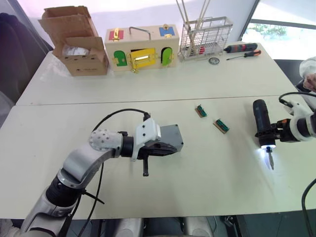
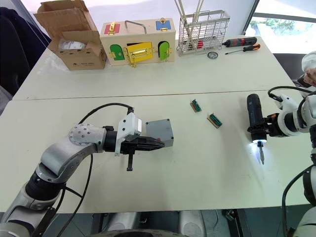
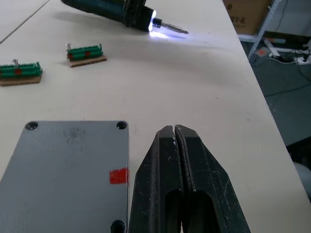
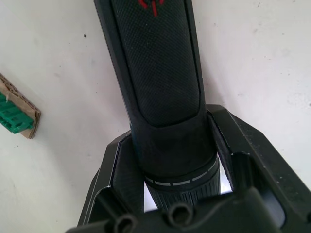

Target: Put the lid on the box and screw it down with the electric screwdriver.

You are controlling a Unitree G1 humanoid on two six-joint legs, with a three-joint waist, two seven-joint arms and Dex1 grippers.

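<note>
The grey box (image 1: 171, 138) sits on the white table in front of me. Its flat top face (image 3: 73, 160) has corner holes and a small red mark (image 3: 118, 176); I cannot tell the lid apart from the box. My left gripper (image 1: 170, 148) is shut and empty, its fingers (image 3: 194, 184) lying along the box's near edge. To the right, my right gripper (image 1: 270, 134) is shut on the black electric screwdriver (image 1: 260, 118), gripping it near its lit tip (image 1: 267, 147). The bit (image 1: 270, 161) points toward me, just over the table. The driver's body (image 4: 160, 73) is clamped between the fingers.
Two green terminal blocks (image 1: 201, 110) (image 1: 220, 126) lie between the box and the driver. At the back stand a cardboard box (image 1: 79, 49), a wooden box with coloured doors (image 1: 140, 52), a wire rack (image 1: 205, 37) and hand screwdrivers (image 1: 242, 49). A person's hand (image 1: 311, 79) is at the far right.
</note>
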